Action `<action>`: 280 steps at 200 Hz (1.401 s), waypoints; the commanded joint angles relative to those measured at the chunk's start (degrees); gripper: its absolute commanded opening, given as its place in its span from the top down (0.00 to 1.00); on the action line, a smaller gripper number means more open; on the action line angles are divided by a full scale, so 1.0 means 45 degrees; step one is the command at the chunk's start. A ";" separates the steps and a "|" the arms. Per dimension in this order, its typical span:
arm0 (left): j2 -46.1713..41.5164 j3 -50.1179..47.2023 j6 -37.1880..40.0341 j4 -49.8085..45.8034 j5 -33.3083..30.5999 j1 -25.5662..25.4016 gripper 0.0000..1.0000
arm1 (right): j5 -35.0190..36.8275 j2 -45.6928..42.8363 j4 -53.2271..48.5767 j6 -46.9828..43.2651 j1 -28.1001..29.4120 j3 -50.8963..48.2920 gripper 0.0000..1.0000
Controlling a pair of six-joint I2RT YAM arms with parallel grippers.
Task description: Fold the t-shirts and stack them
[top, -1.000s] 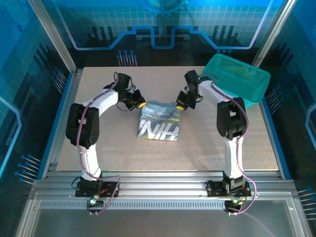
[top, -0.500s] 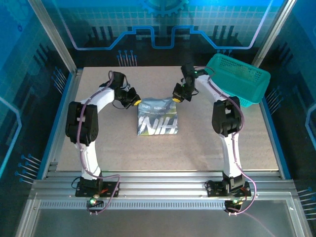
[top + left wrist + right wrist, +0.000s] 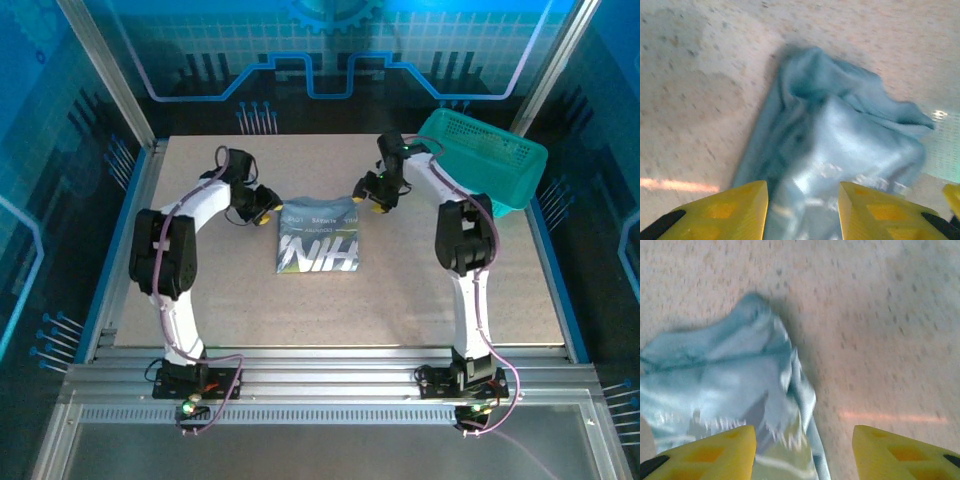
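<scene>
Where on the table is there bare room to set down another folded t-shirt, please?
The widest bare stretch of table lies between the folded t-shirt and the near edge. Another bare patch sits right of the right arm, nearer than the teal mesh basket. It is crowded at the t-shirt's far edge, where the left gripper and right gripper flank its corners.

Both arms same build: left arm (image 3: 190, 215) and right arm (image 3: 452, 290) have white link shells, black joint housings and a purple cable (image 3: 487, 322) run down each to black base blocks (image 3: 196, 379). Left fingers (image 3: 722, 210) are blocky yellow with shallow recessed pockets and black mounts behind — right fingers (image 3: 705, 452) identical.
</scene>
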 commanded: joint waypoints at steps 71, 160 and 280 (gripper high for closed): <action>0.0649 -0.1844 -0.3391 0.0201 -0.0226 -0.1214 0.72 | -0.1172 -0.0075 0.2363 0.1817 0.2061 -0.2260 0.72; -0.0084 -0.1635 -0.2881 0.0880 -0.0719 -0.0287 0.66 | -0.1678 0.0579 0.2247 0.0415 0.2075 -0.0612 0.70; -0.2442 -0.7052 -1.4158 0.7990 -0.4057 -0.6168 0.40 | -0.2560 -0.5393 0.3640 0.1221 -0.0318 -0.5584 0.52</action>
